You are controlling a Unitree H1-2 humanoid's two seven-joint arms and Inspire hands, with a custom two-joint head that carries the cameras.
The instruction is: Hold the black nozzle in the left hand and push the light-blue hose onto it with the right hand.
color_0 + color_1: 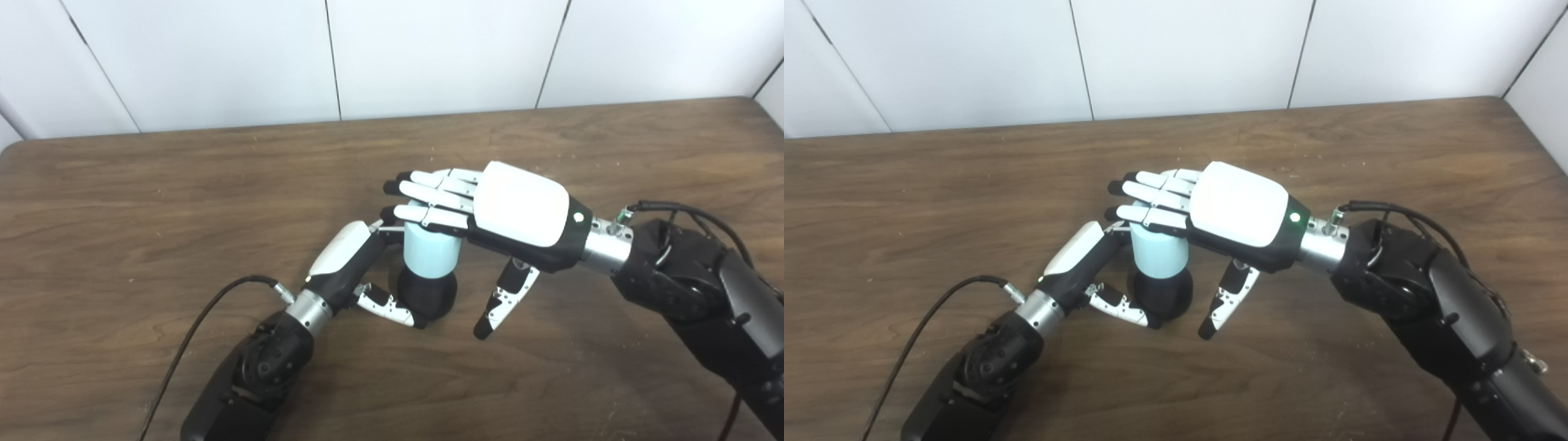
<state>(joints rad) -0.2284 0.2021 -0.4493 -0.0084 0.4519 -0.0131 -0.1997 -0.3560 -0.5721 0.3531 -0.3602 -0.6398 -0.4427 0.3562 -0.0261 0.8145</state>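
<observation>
A short light-blue hose [432, 251] stands upright on top of the black nozzle [430, 295], which rests on the wooden table [184, 202]. My left hand [346, 260] is shut on the nozzle: its thumb curls around the front of the black base, while its fingers are hidden behind the hose. Palm down, my right hand [520, 205] lies flat over the hose's top end with its fingers [1151, 199] stretched straight out across it. Its thumb [1226, 300] hangs down to the right of the hose, apart from it. The right hand is open.
A black cable [202, 318] runs from the left wrist down to the bottom edge. The white panelled wall [429, 55] stands behind the table's far edge. The table's right corner [753, 104] shows at the upper right.
</observation>
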